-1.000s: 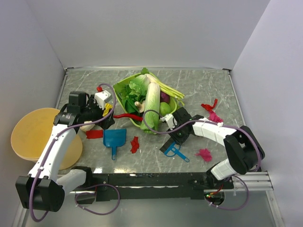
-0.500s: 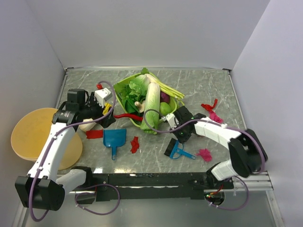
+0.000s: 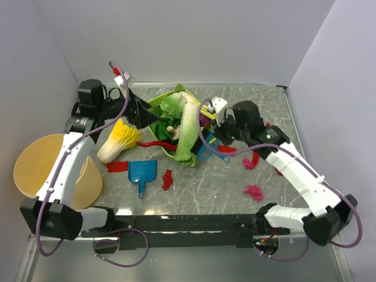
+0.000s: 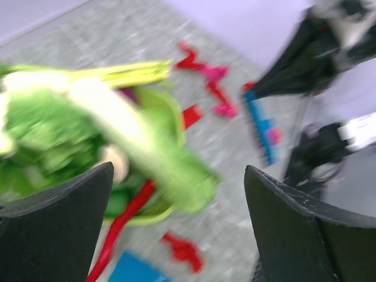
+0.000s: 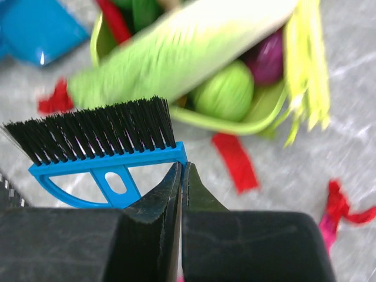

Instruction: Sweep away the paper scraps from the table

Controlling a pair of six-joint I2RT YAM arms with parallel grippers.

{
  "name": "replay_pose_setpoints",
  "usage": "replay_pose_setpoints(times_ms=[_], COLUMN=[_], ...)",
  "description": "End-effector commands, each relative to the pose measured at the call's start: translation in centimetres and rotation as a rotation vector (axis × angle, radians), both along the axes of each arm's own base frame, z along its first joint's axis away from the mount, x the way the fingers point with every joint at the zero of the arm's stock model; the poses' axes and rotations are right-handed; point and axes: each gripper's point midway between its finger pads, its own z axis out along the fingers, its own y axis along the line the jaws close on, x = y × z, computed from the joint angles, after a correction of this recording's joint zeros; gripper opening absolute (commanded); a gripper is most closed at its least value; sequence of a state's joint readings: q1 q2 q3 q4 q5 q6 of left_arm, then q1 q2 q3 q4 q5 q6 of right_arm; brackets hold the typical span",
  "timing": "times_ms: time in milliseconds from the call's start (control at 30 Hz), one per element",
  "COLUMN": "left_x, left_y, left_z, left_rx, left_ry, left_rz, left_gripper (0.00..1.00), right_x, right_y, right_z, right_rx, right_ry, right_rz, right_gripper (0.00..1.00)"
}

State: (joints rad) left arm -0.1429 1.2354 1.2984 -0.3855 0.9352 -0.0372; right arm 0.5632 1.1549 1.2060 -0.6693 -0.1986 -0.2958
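- On the table (image 3: 194, 191), seen from above, the paper scraps (image 3: 254, 191) lie scattered. A red strip and a red piece flank the blue dustpan (image 3: 143, 170), and pink tufts and red bits lie right of the green basket (image 3: 154, 108).
- None of them is in the dustpan, and none shows in the tan bucket (image 3: 47, 170) at the left edge.
- The blue brush (image 3: 207, 151) hangs just beside the basket's right rim, apart from most scraps.
- From the left wrist, the left gripper (image 4: 176, 205) has its fingers spread wide with nothing between them. It is high over the blurred basket, with red and pink scraps beyond it and a corner of the dustpan at the bottom edge.
- From the right wrist, the right gripper (image 5: 182, 176) is clamped tight on the end of the brush head. A red strip lies close by the basket rim, with more red pieces to either side.
- My reading is that the sweeping has hardly begun. The brush is in hand, but the dustpan lies untouched on the table and every visible scrap is yet to be gathered.
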Motion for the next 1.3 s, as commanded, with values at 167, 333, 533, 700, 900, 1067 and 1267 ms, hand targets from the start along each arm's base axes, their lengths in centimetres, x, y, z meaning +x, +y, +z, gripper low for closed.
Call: replay_pose_setpoints(times_ms=[167,333,533,700,900,1067,1267], left_x=[-2.0,-0.8,0.4,0.7,0.6,0.6,0.2], left_y=[-6.2,-7.1,-7.4,-8.0,-8.8,-9.0,-9.3], left_z=[4.2,2.2,0.9,0.3,-1.1,-1.7,-1.3], left_rx=[-0.195,-0.172,-0.154,-0.138,-0.080,-0.075,-0.079], left_ry=[0.087,0.122,0.141,0.140,0.138,0.160,0.143], left_rz=[-0.190,-0.136,-0.101,-0.113,-0.115,-0.108,-0.158], left_gripper=[0.97,0.96,0.96,0.98,0.91,0.79,0.53], right_x=[7.1,7.7,7.0,6.7,7.2,7.4,6.9], right_y=[4.5,6.8,8.9,9.7,10.4,10.9,11.8], right_z=[7.8,8.9,10.3,10.5,11.5,12.8,12.8], right_rx=[0.118,0.150,0.138,0.141,0.150,0.171,0.196], right_ry=[-0.163,-0.163,-0.224,-0.235,-0.260,-0.282,-0.258], right_rz=[-0.020,0.015,0.087,0.097,0.097,0.106,0.142], right_gripper=[0.00,0.00,0.00,0.00,0.00,0.00,0.00])
